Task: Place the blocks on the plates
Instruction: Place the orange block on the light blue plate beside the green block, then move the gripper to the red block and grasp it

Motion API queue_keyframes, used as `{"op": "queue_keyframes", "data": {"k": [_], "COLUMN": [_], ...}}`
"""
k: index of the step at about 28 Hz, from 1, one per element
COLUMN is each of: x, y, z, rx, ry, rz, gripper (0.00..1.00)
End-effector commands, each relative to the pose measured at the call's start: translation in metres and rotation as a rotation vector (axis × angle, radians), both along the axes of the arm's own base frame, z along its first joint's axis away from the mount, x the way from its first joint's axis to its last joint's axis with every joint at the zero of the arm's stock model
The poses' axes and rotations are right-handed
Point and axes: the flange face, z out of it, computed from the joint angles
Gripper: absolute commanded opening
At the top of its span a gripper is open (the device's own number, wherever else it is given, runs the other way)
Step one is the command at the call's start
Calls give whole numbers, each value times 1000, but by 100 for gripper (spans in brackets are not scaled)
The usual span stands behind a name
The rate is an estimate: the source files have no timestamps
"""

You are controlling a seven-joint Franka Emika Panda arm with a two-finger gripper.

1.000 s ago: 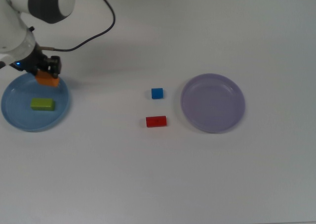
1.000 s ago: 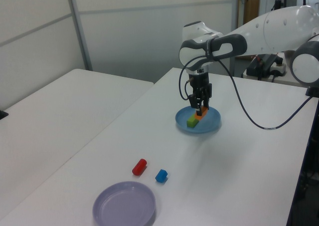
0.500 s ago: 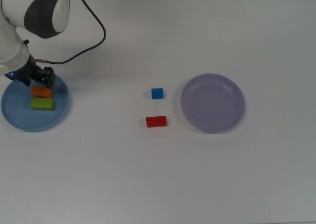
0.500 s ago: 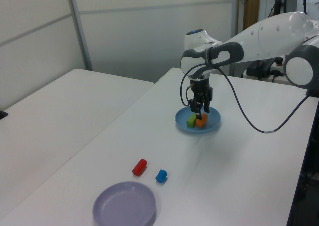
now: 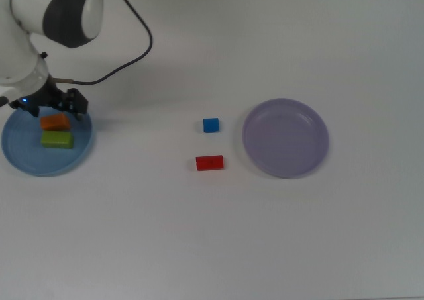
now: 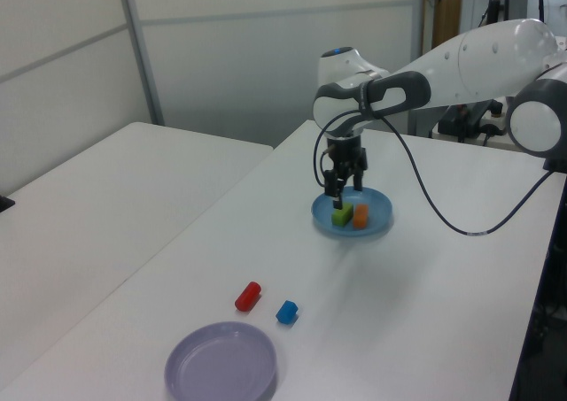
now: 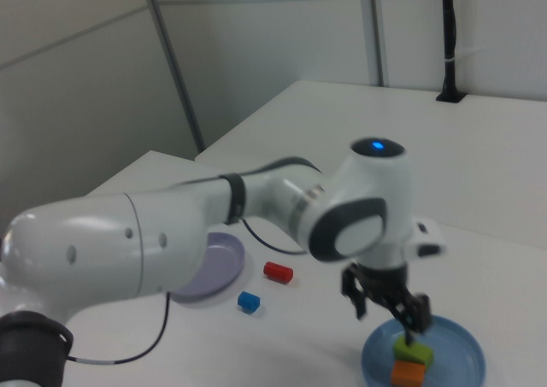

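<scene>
Top view, clock bearings taken from table [image 5: 218,234] centre. One plate [image 5: 26,161] at 9 o'clock near the edge; two bricks lie on it side by side, one [image 5: 55,121] at 12 o'clock of the other [image 5: 57,140], apparently touching. Gripper [image 5: 54,106] hangs over this plate's 12 o'clock rim, above the bricks, clear of both. Second plate [image 5: 285,138] at 3 o'clock, nothing on it. Cube [image 5: 211,124] and third brick [image 5: 209,162] on bare table just off its 9 o'clock side, cube at 12 o'clock of brick, apart.
</scene>
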Motion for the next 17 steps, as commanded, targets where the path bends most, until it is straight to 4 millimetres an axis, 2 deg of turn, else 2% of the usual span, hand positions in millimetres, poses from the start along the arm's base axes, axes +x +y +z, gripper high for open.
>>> {"op": "queue_keyframes", "data": {"k": [1, 2, 7, 8, 13, 14, 17], "x": [16, 22, 30, 34, 49, 52, 55], "y": [79, 105, 161, 181, 223, 241, 258], "z": [22, 23, 20, 18, 27, 23, 5], "rx": [15, 13, 23, 23, 15, 16, 19], "ry": [-33, -37, -39, -47, -181, -199, -184], "rz": [65, 83, 138, 159, 196, 216, 237], "gripper": [100, 100, 100, 100, 100, 100, 100]}}
